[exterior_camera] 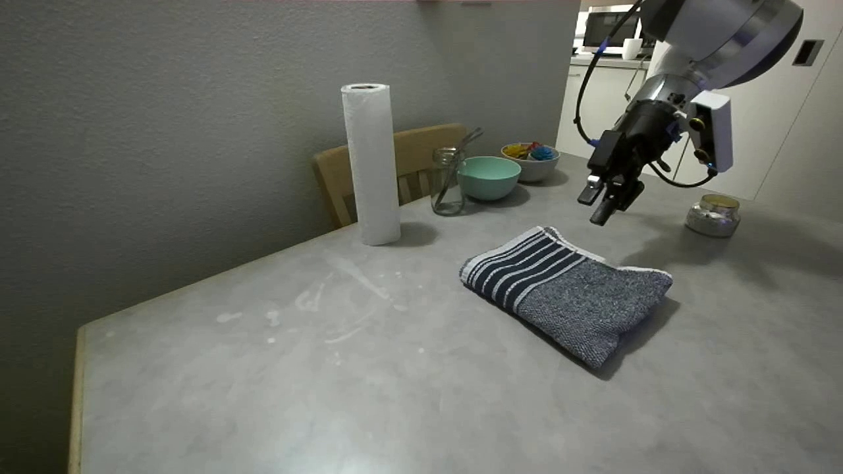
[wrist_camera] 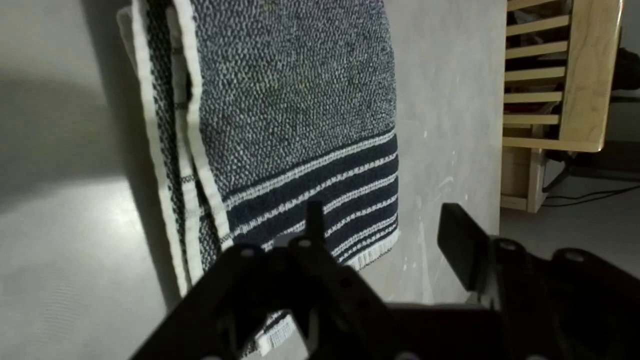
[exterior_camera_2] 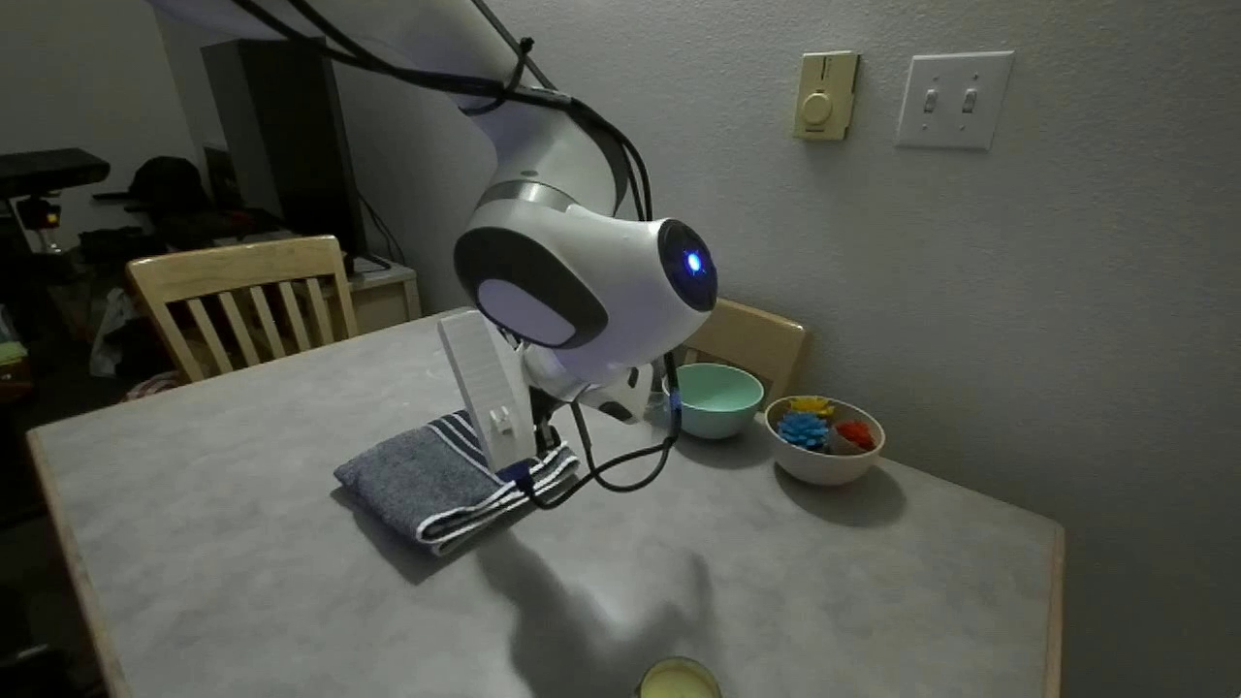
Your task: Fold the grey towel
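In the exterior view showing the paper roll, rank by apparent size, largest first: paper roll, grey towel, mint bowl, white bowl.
1. Grey towel
2. Paper roll
3. Mint bowl
4. White bowl, partly hidden.

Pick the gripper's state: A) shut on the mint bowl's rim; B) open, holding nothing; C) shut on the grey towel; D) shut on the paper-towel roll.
B: the wrist view shows the gripper spread open, and in an exterior view it hangs apart from the grey towel.
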